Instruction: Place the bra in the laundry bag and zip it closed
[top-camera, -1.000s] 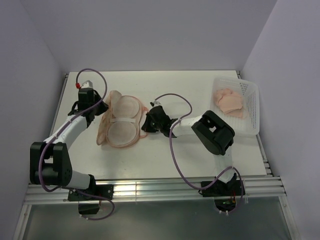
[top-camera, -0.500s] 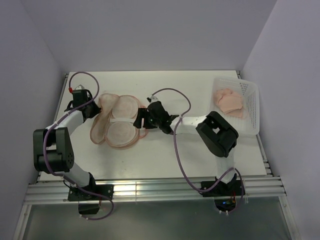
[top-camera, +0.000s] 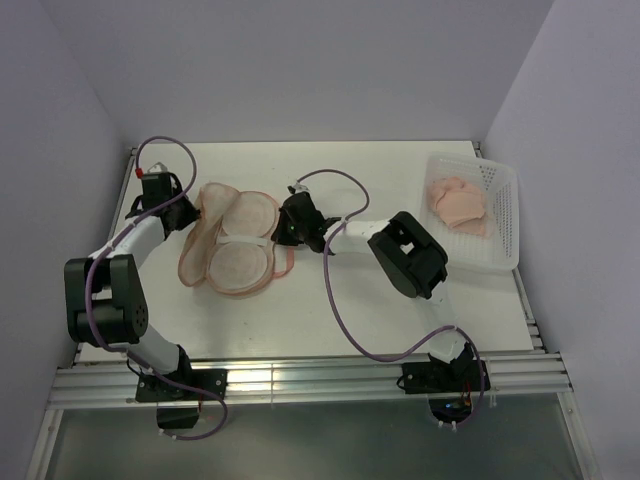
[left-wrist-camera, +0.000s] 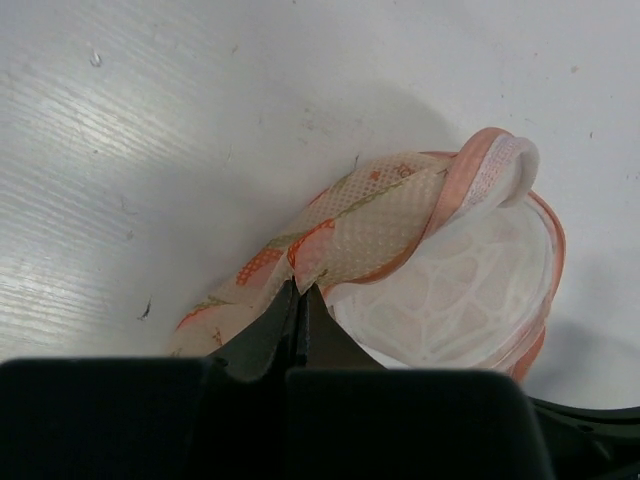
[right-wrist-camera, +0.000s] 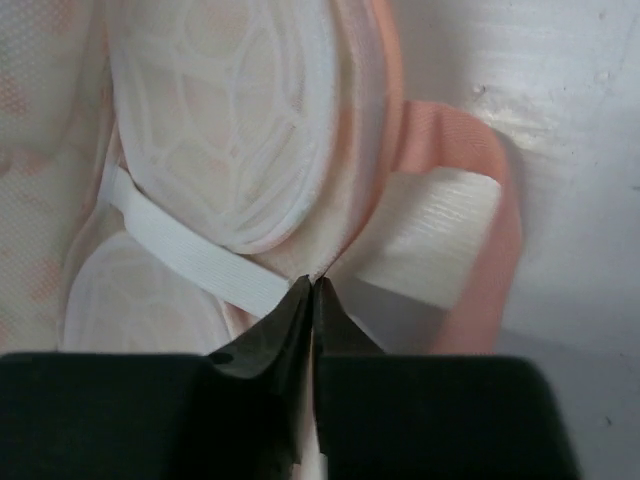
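The laundry bag (top-camera: 235, 250) lies open on the table's left-middle, its pale lining up, with two round white inner pads and a white strap. My left gripper (top-camera: 185, 215) is shut on its patterned left flap (left-wrist-camera: 380, 215), fingertips pinching the fabric edge (left-wrist-camera: 302, 288). My right gripper (top-camera: 285, 228) is shut on the bag's right rim (right-wrist-camera: 313, 282), beside the pink loop (right-wrist-camera: 500, 230); the lining (right-wrist-camera: 230, 130) fills the right wrist view. The pale pink bra (top-camera: 458, 203) lies in the basket at the far right, away from both grippers.
A white perforated plastic basket (top-camera: 512, 225) stands at the table's right edge. Purple cables loop over both arms. Walls close in the left, back and right sides of the white table (top-camera: 350, 310).
Both grippers have moved left and back with the bag between them. The bag has shifted left and its left flap has been drawn further open. The bra has not moved.
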